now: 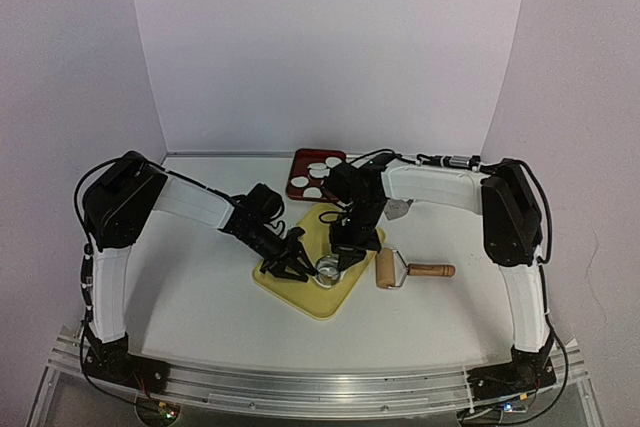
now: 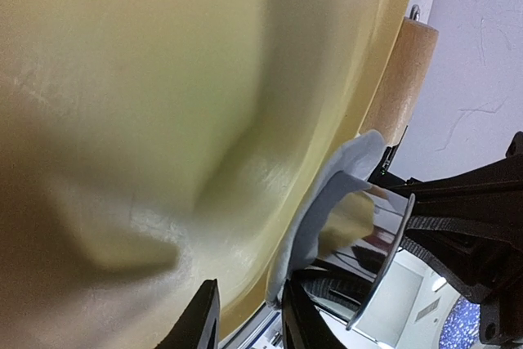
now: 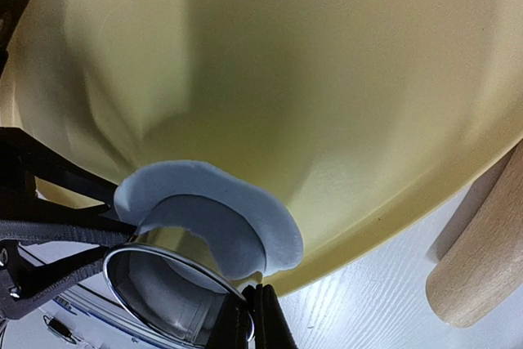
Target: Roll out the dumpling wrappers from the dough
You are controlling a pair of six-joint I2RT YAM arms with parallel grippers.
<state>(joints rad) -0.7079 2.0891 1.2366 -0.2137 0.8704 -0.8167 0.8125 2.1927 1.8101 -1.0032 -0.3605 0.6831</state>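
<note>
A flattened white dough (image 3: 282,234) patch hangs above the yellow board (image 1: 296,294), curling up round a metal ring cutter (image 3: 163,279). My right gripper (image 3: 252,292) is shut on the cutter's rim, holding it up with the dough clinging round it. From the left, my left gripper (image 2: 249,288) hangs low over the board with its jaws apart. The dough's (image 2: 323,202) loose edge rests against its right finger (image 2: 298,320). Several round dumpling wrappers (image 1: 322,169) lie in the red tray (image 1: 297,185) behind the board.
A wooden rolling pin (image 1: 400,270) lies on the table just right of the board, close to my right arm. The red tray sits at the back centre. White walls close in the table on three sides.
</note>
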